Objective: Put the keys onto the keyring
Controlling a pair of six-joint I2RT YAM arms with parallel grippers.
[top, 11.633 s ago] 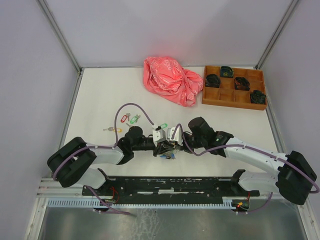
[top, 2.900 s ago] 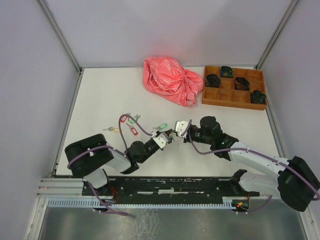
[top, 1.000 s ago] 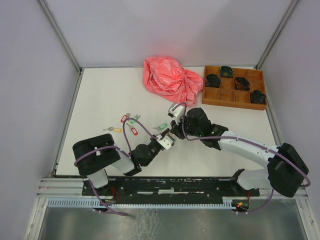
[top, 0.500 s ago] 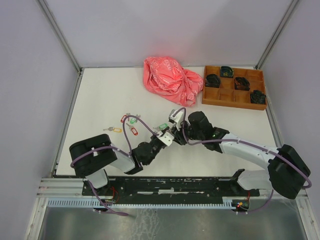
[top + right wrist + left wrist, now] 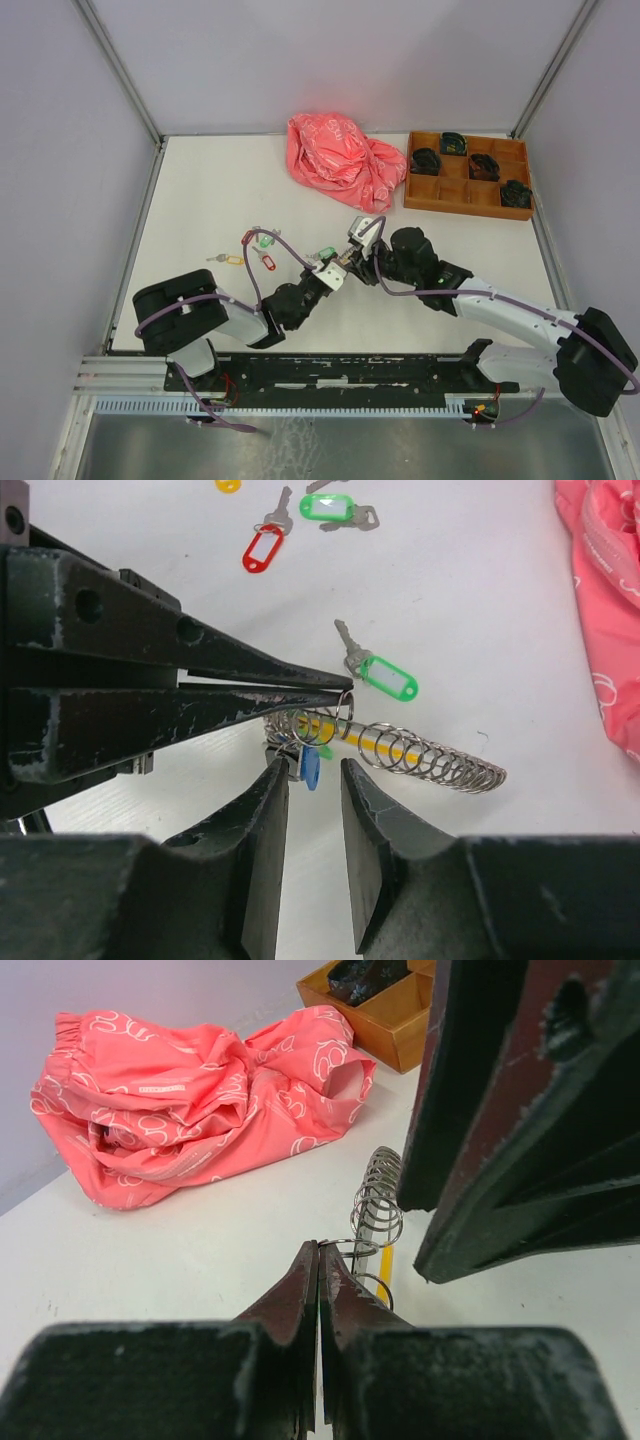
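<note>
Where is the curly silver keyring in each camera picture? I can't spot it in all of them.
Top camera: mid-table, where the left claw and right claw meet; too small to make out.
Left wrist camera: the keyring sits just right of centre, beyond the claw tips.
Right wrist camera: centre, a coil stretching rightwards.
Shared landmark: the pink bag, upper left for the left wrist, right edge for the right wrist.

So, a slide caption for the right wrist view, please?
Left gripper pinches one end of the keyring; open right gripper hovers by the blue key.
</note>
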